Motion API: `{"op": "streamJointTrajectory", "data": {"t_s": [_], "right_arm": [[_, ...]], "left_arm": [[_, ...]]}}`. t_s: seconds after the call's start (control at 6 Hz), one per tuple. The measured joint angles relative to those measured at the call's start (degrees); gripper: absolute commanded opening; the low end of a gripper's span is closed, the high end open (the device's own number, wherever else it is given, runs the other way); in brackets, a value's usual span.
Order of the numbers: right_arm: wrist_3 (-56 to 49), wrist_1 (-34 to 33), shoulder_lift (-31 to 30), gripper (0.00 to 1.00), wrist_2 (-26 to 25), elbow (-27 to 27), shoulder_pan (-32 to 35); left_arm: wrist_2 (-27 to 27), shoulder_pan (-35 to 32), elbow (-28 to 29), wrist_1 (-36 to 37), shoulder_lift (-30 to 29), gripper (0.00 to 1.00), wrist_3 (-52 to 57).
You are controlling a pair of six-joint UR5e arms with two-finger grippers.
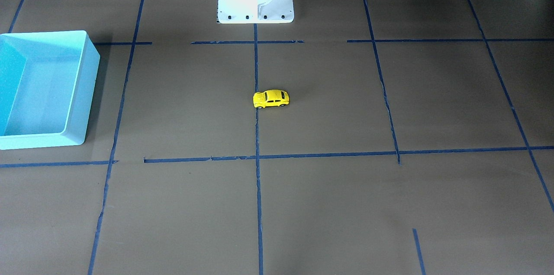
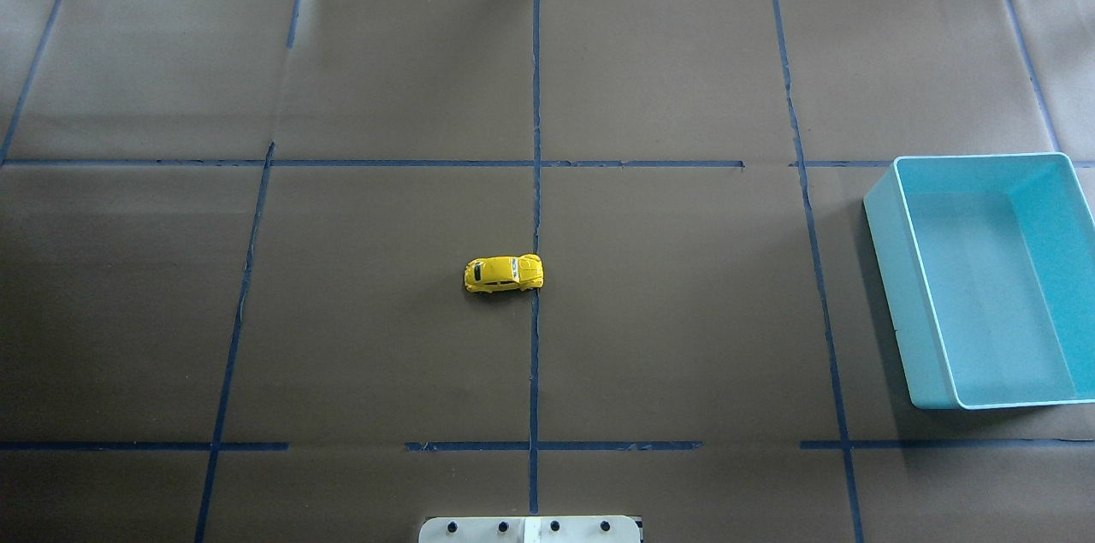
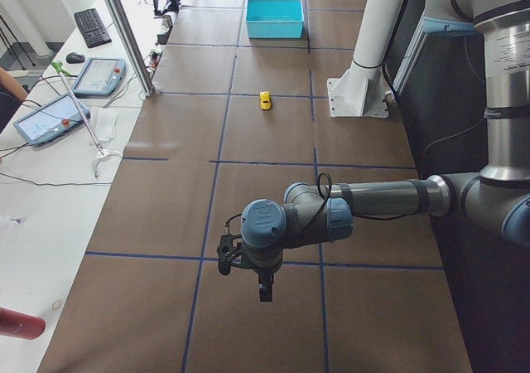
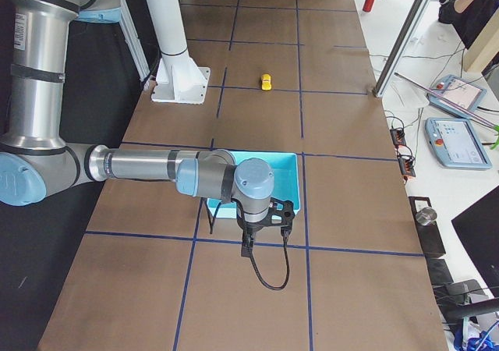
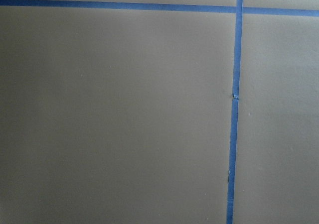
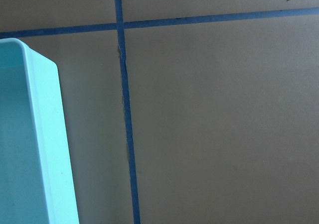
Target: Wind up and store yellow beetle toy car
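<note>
Neither left end effector (image 3: 264, 288) nor right end effector (image 4: 248, 246) (spread or not, cannot tell) is near the yellow beetle toy car (image 2: 504, 274); approach seemingly comes first.

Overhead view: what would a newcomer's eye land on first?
First, the tiny bright yellow beetle toy car: it sits alone on its wheels in the middle of the brown paper-covered table, one end over the centre blue tape line. Next, the empty turquoise plastic bin at the table's right edge, well apart from the car.
</note>
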Motion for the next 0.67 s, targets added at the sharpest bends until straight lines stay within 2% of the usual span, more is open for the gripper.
{"op": "streamJointTrajectory", "data": {"t_s": [0.67], "right_arm": [[-0.2, 0.0, -0.1, 1.00, -0.1, -1.0, 0.0]], "left_arm": [[-0.1, 0.1, -0.4, 0.1, -0.8, 1.00, -0.1]]}}
